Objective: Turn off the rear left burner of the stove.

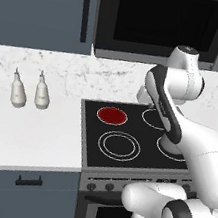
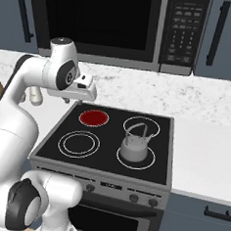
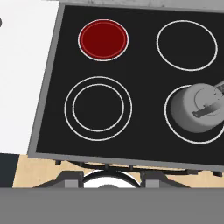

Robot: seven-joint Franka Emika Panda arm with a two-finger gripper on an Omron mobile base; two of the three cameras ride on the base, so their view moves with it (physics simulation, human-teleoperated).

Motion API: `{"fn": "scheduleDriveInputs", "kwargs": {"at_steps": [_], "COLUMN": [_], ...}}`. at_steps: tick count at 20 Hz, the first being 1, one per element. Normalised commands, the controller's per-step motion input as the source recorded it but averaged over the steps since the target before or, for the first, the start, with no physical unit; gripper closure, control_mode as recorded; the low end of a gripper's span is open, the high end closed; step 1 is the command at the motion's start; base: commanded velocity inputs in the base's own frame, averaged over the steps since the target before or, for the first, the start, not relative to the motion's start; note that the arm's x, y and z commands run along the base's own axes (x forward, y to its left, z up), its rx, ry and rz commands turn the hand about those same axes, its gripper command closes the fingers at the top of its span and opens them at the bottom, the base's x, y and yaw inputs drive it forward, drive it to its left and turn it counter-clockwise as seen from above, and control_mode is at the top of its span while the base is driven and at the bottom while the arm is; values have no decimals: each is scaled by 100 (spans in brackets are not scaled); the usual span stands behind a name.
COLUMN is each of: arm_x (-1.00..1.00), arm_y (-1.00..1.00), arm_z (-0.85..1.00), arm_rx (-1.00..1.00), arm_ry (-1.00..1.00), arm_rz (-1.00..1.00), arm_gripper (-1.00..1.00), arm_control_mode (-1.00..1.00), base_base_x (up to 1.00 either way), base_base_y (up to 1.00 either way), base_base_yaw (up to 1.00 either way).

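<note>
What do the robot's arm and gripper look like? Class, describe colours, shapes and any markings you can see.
The arm is made of glossy white, rounded, tube-like segments joined by dark grey to black bands and round joint caps. One joint cap in the right base view has a small round mark. The gripper is a pale, boxy block; its finger tips are small and dark grey. No cables are visible.

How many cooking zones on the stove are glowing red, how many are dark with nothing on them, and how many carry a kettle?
Red zone: 1
Dark bare zones: 2
Zone under the kettle: 1
Total: 4
</note>
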Motion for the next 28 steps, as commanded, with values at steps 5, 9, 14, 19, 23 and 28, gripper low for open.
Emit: {"fn": "scheduleDriveInputs", "kwargs": {"at_steps": [5,9,14,19,23,28], "arm_x": [0,0,0,0,0,0], "arm_y": [0,0,0,0,0,0], "arm_z": [-1,0,0,0,0,0], "arm_rx": [0,0,0,0,0,0], "arm_ry": [0,0,0,0,0,0], "arm_rz": [0,0,0,0,0,0], "arm_gripper": [-100,-100,-100,-100,-100,-100], "arm_control_mode": [-100,-100,-100,-100,-100,-100], "base_base_x": [0,0,0,0,0,0], "base_base_y": [0,0,0,0,0,0], "base_base_yaw": [0,0,0,0,0,0]}}
